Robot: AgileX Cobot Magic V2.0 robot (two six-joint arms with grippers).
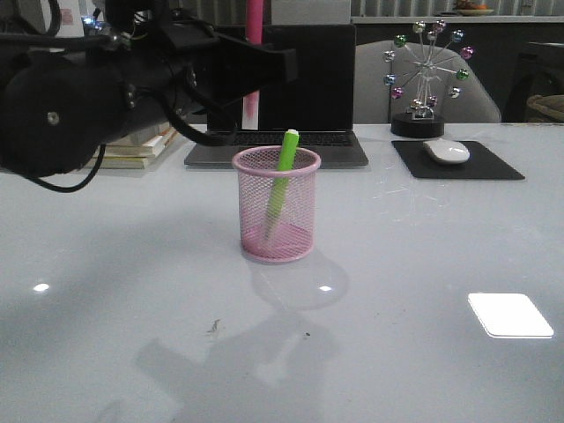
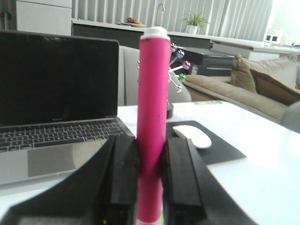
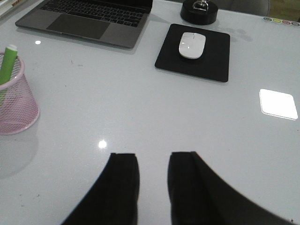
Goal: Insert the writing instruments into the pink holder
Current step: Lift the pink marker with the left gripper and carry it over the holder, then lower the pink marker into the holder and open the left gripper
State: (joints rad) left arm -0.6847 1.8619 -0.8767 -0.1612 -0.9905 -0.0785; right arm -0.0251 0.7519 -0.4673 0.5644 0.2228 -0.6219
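The pink holder [image 1: 276, 211] stands mid-table with the green pen [image 1: 284, 172] leaning inside it, whitish end above the rim. My left gripper [image 1: 264, 63] is shut on the pink pen [image 1: 254, 35], which hangs upright just above the holder's far-left rim. The left wrist view shows the pink pen [image 2: 152, 103] clamped between both fingers [image 2: 124, 173], its white end up. High over bare table to the right of the holder [image 3: 14, 105], my right gripper [image 3: 152, 157] is open with nothing between its fingers; the green pen [image 3: 7, 65] shows there too.
A laptop [image 1: 291, 88] stands behind the holder, with stacked books [image 1: 141, 145] to its left. A white mouse [image 1: 447, 152] lies on a black pad [image 1: 493, 166] at the back right, beside an ornament with coloured balls [image 1: 425, 79].
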